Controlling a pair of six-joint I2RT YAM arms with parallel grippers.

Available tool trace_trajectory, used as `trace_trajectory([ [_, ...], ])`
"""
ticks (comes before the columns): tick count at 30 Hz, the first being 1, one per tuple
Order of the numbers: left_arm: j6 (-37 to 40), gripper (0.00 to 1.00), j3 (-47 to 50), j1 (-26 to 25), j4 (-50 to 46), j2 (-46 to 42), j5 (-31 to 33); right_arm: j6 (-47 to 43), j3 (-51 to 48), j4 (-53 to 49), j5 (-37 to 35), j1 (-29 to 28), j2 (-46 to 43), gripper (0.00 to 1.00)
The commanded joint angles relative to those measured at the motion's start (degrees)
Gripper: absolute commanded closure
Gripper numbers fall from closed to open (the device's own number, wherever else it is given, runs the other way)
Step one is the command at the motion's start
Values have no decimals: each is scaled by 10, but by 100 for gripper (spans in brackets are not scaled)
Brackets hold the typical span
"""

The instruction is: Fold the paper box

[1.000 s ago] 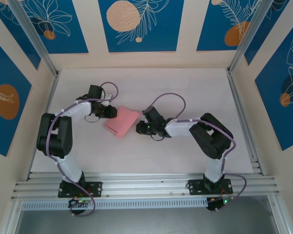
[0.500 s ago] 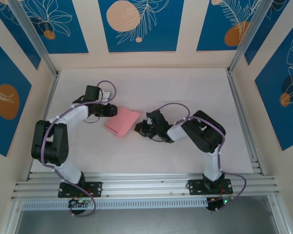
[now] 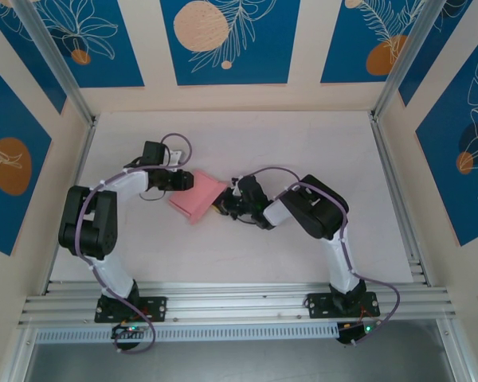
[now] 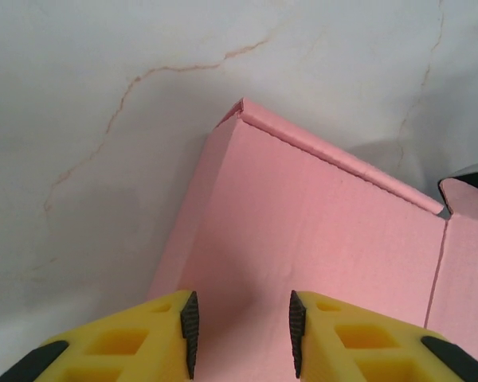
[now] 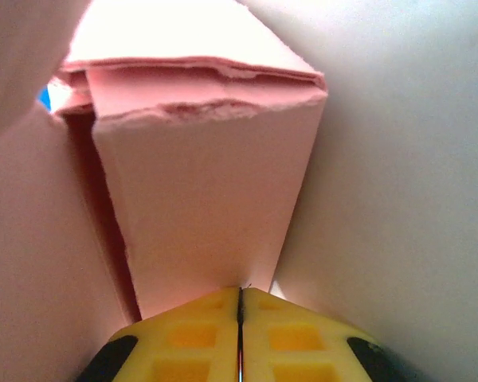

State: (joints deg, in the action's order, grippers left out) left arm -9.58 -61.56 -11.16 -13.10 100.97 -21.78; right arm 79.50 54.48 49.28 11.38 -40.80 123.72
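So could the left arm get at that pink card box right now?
Probably yes: the left arm's yellow fingers sit right at the pink card box, parted, nothing in between.

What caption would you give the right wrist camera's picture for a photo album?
Right gripper, jaws shut, tip close against a folded wall of the pink paper box.
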Motion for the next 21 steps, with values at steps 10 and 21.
trace_trajectory([
  [10, 29, 59, -39, -15, -79, -17, 93, 7, -105, -104, -36, 4, -57, 87],
  [21, 63, 48, -59, -15, -120, -45, 120, -228, -123, -404, -83, 46, -286, 68],
])
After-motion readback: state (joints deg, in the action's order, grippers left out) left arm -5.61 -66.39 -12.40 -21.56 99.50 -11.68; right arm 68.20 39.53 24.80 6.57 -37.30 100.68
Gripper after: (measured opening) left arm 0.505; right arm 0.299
